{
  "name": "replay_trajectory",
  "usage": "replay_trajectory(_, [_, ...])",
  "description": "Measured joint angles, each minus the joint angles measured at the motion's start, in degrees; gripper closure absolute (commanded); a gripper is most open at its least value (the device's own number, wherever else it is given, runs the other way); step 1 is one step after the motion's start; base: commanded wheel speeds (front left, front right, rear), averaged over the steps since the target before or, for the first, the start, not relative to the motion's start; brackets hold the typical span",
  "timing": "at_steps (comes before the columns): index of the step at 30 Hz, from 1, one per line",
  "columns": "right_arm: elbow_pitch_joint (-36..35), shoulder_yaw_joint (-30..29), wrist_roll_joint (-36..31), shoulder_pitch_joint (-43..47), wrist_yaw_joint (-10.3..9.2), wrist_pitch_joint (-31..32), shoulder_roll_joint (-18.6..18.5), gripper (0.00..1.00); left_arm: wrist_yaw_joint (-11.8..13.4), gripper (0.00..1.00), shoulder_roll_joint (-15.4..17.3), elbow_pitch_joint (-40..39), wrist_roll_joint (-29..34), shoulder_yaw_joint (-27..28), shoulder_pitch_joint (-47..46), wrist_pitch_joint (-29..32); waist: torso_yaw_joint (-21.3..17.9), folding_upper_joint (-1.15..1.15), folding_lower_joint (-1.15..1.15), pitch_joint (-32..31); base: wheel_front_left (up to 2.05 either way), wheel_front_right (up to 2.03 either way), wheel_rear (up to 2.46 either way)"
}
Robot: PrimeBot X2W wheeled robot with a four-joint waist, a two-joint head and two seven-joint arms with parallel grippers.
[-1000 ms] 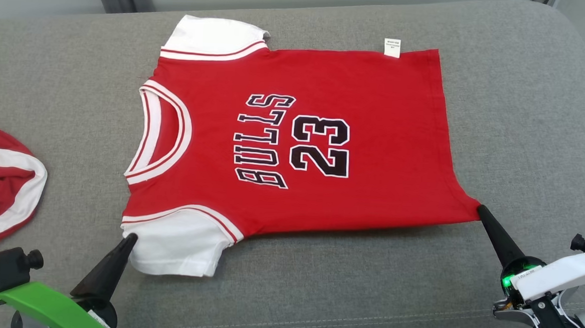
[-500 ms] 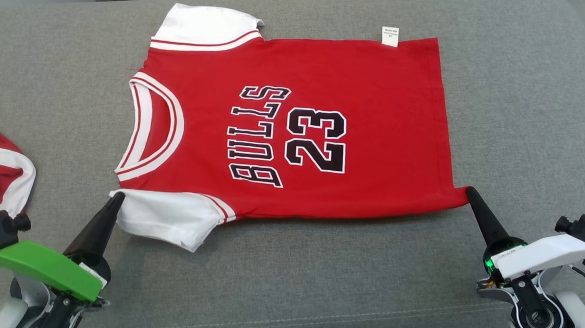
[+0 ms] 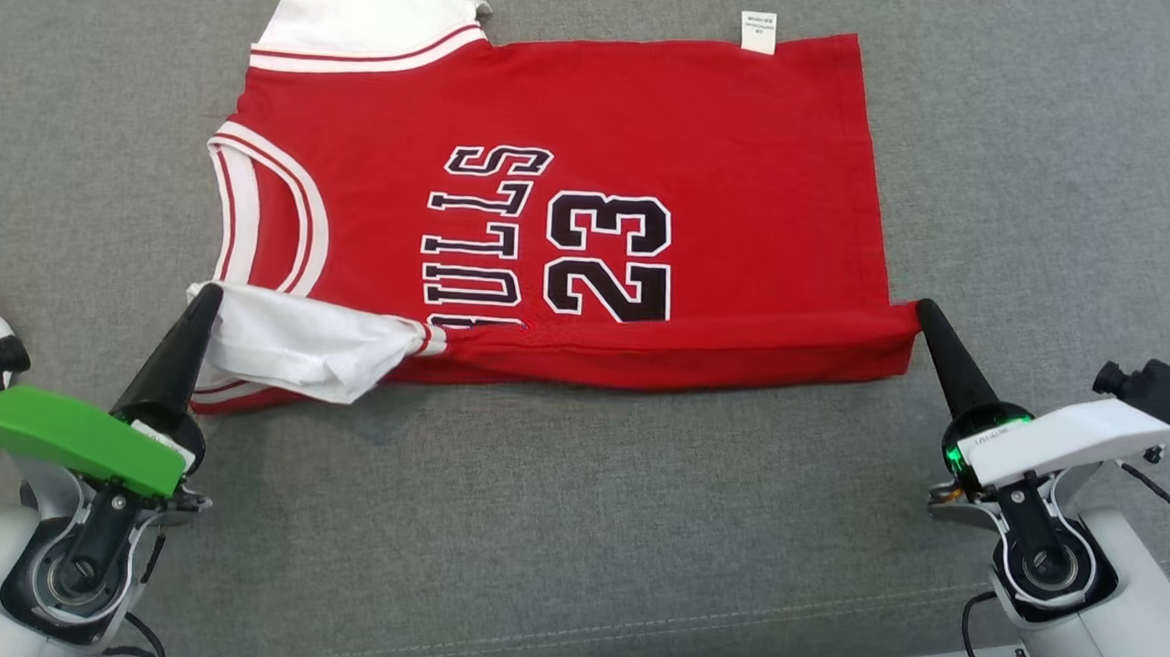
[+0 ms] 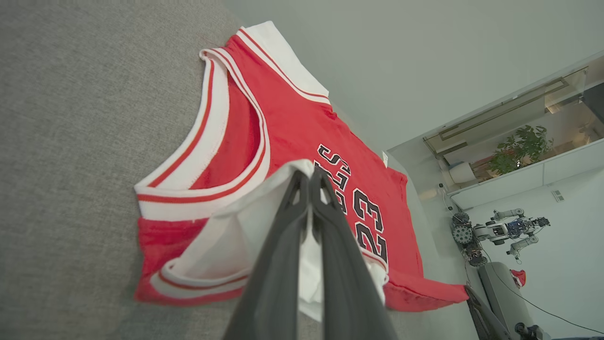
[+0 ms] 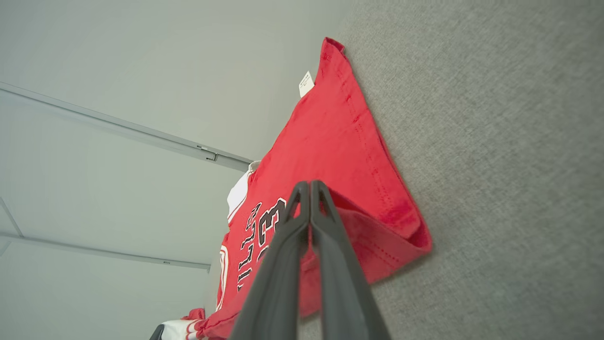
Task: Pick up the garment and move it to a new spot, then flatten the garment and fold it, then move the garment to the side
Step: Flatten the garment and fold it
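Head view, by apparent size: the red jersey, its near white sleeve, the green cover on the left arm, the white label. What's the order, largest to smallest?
1. red jersey
2-3. near white sleeve and green cover: they look alike, and the cover is nearer the camera, so unranked
4. white label

Red jersey (image 3: 656, 122) in the middle of the frame says "BULLS" sideways with a big "23" beside it, black with white outline. The B is mostly hidden under a fold. The white tag (image 3: 758, 31) at the top edge has print too tiny to read.
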Motion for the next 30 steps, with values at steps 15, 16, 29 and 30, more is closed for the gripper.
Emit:
replay_trajectory(15, [6.17,1.31,-2.60,-8.85,0.05,-0.76,1.18,1.00,0.82,1.00,-0.76,8.17,2.91,-1.45,-8.80,2.24,-0.07,0.00,0.00,3.93,0.00,0.00,0.00])
replay_trajectory(16, [6.68,1.43,-2.81,-9.21,0.05,-1.07,1.22,1.00,0.82,1.00,-0.93,8.76,3.41,-1.65,-8.92,2.24,-0.04,0.00,0.00,4.02,0.00,0.00,0.00])
replay_trajectory(29, [11.98,2.89,-4.53,-13.16,0.05,-1.75,2.33,1.00,0.75,1.00,-3.58,13.44,3.28,-2.68,-13.06,2.43,0.21,0.00,0.00,4.78,0.00,0.00,0.00])
replay_trajectory(30, [12.36,2.98,-4.57,-13.44,0.05,-1.82,2.47,1.00,0.67,1.00,-3.79,13.93,3.34,-2.74,-13.39,2.44,0.22,0.00,0.00,4.83,0.00,0.00,0.00])
